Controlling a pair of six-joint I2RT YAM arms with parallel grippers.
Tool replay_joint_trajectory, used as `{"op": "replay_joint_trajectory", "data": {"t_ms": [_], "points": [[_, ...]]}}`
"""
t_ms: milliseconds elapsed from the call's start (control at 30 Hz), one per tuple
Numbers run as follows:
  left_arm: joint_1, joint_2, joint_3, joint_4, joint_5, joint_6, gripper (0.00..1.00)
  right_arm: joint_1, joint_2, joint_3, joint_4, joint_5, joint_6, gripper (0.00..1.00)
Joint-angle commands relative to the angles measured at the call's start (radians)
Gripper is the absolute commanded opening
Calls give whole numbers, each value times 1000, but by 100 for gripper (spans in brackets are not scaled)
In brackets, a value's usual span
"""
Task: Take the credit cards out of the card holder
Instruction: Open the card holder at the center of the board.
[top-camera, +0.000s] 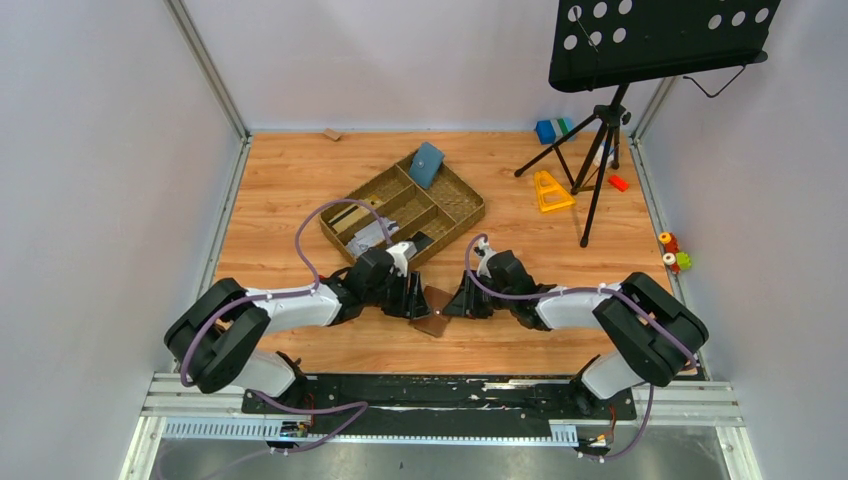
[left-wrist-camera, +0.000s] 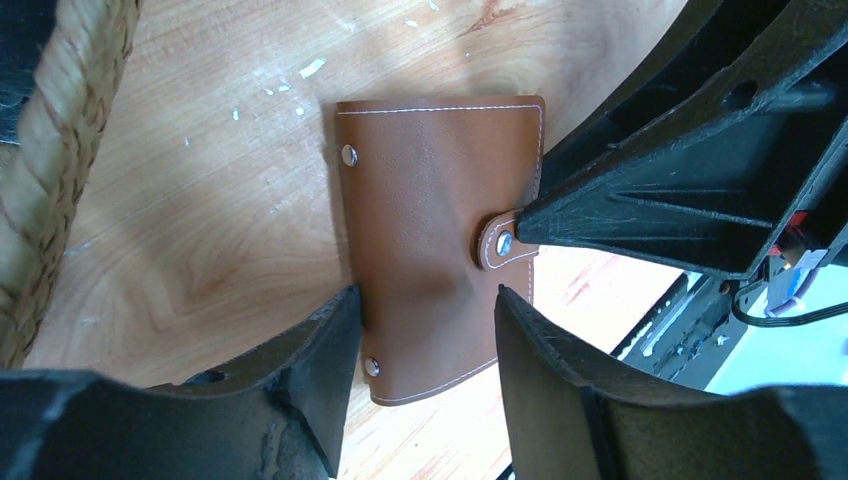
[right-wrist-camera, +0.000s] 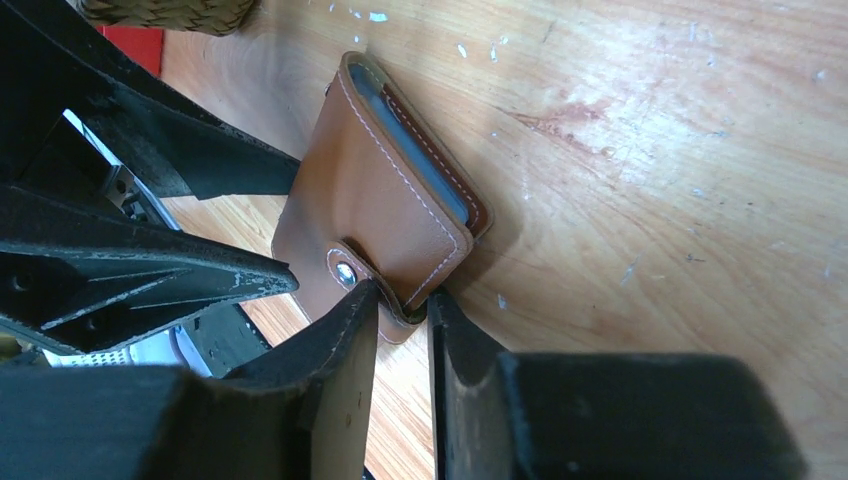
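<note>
I read bright, even overhead light in all views. The card holder (right-wrist-camera: 380, 200) casts a soft shadow toward frame right; lower edges blur.

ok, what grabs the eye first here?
The brown card holder lies closed on the wood table near centre, and both arms meet at it. The right gripper has its fingers narrowly either side of the closing tab; the left gripper has its fingers spread wide astride the holder's body. Behind, a woven tray holds a blue-teal pouch, and a black music stand looms back right.
</note>
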Motion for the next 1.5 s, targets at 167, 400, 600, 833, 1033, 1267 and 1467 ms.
{"op": "replay_joint_trajectory", "data": {"t_ms": [167,400,600,833,1033,1267,1467], "points": [[-2,6,-23,62,56,-40,42,1,32,-6,58,5,9,19],[-1,-61,-34,74,44,-67,1,1,15,-10,69,-8,-9,21],[-1,-141,-33,-26,-33,-50,0,0,-82,2,-24,43,-58,45],[-2,-212,-43,-60,-78,-70,0,86,-178,60,-213,186,-119,71],[-3,-230,-47,-61,-93,-90,0,145,-186,124,-297,294,-120,66],[-40,-245,-67,-34,-150,-135,0,194,-99,190,-288,305,-115,66],[-41,-261,-68,-36,-151,-144,0,197,-74,196,-295,331,-107,69]]}}
